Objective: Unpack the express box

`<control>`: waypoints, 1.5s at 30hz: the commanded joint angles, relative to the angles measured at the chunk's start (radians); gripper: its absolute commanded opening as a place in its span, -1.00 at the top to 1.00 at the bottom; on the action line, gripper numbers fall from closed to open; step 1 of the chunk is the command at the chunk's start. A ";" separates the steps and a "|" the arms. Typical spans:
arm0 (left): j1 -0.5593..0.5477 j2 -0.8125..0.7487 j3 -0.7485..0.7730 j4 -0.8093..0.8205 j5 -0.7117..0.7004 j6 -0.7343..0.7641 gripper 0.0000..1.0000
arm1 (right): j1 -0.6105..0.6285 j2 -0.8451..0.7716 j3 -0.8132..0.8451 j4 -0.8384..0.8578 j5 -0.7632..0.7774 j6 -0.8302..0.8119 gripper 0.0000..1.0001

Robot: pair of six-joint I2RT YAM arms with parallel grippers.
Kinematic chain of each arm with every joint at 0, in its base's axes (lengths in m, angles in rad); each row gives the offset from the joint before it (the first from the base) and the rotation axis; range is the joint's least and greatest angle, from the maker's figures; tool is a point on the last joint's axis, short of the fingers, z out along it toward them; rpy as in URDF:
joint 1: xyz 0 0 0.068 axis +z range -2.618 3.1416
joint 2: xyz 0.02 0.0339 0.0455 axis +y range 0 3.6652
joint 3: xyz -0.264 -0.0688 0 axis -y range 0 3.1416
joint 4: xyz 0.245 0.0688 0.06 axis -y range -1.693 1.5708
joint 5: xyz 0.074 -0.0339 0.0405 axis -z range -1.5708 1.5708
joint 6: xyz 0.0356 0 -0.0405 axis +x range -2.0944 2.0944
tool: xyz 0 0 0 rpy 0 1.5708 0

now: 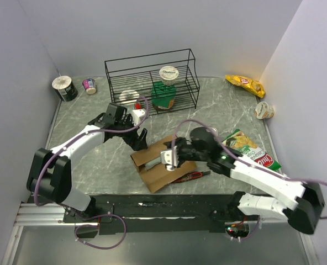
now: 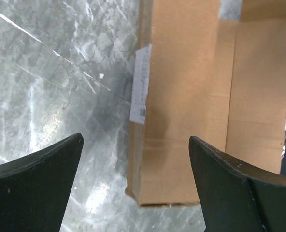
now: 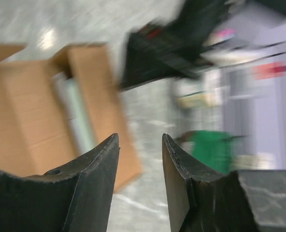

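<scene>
Express box (image 1: 152,178) is lying open on the desk (image 1: 97,165), between the two pairs of jaws. We are seeing the left jaws spread wide just short of its wall bearing the white label (image 2: 141,82); the right jaws are hovering over it, slightly parted, pinching nothing.

Beyond the left gripper (image 1: 140,141) stands a black wire rack (image 1: 147,56) holding a white-lidded cup (image 1: 168,73) atop a green packet (image 1: 164,98). Farther to that gripper's left sit a dark tub (image 1: 65,88) and a small pink cup (image 1: 89,85). Just right of the right gripper (image 1: 169,158) lies a green crisp bag (image 1: 252,153). Well beyond it are a yellow bag (image 1: 244,84) and a small pot (image 1: 264,110).
</scene>
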State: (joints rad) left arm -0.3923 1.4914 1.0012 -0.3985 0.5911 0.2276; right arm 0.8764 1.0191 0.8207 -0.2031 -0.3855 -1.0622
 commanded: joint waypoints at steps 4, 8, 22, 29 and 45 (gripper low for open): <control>-0.055 -0.187 -0.119 0.076 -0.195 0.043 -0.93 | -0.005 0.114 -0.098 0.177 0.088 0.158 0.00; -0.103 -0.184 -0.162 0.082 -0.237 0.087 -0.93 | -0.028 0.139 -0.098 0.140 0.119 0.295 -0.14; -0.238 -0.151 -0.197 0.079 -0.363 0.208 -0.93 | -0.059 0.160 -0.118 0.136 0.109 0.401 -0.24; -0.238 -0.060 -0.154 0.020 -0.330 0.185 -0.95 | -0.073 0.154 -0.103 0.123 0.114 0.404 -0.24; -0.214 0.032 0.010 -0.180 -0.082 0.164 -0.63 | -0.074 0.107 -0.153 0.080 -0.012 0.136 -0.22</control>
State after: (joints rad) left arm -0.6178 1.4940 0.9489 -0.5129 0.3981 0.3805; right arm 0.8062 1.1721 0.6884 -0.1417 -0.3294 -0.7998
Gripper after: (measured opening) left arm 0.855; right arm 0.610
